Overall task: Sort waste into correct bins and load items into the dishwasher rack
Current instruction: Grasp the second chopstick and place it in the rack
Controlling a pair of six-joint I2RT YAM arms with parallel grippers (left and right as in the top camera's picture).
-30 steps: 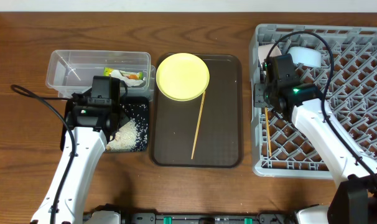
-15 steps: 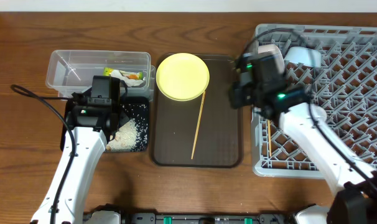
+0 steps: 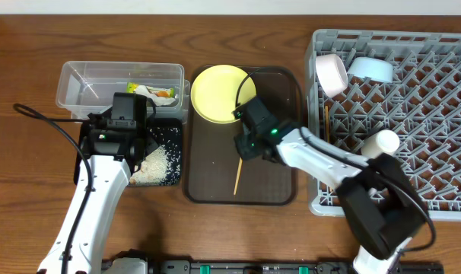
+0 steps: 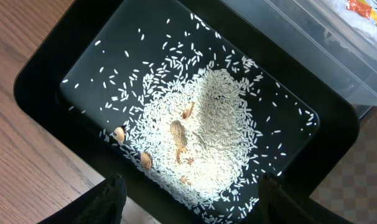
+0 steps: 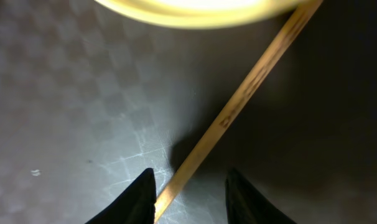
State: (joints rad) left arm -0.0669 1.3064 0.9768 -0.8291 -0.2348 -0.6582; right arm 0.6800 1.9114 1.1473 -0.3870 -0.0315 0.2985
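My right gripper (image 5: 191, 200) (image 3: 244, 146) hangs low over the dark brown tray (image 3: 276, 179), open, with its fingers either side of a wooden chopstick (image 5: 238, 99) (image 3: 237, 179). The stick lies close to the left finger (image 5: 142, 196). Just beyond it sits the yellow plate (image 3: 219, 93) (image 5: 195, 9). My left gripper (image 4: 195, 205) (image 3: 135, 152) is open above the black tray (image 4: 64, 68) (image 3: 170, 125), which holds a heap of white rice (image 4: 207, 130) (image 3: 156, 164). The clear tub (image 3: 86, 87) (image 4: 313, 56) holds the snack wrapper (image 3: 160, 93) (image 4: 363, 9).
The grey rack (image 3: 428, 167) at the right holds a white bowl (image 3: 331, 74), a light blue bowl (image 3: 371, 70), a white cup (image 3: 383, 142) and another chopstick (image 3: 326, 125). A few brown shell bits (image 4: 178, 134) lie in the rice.
My right arm has swung left from the rack to the brown tray and come down over the chopstick there. The left arm has not moved.
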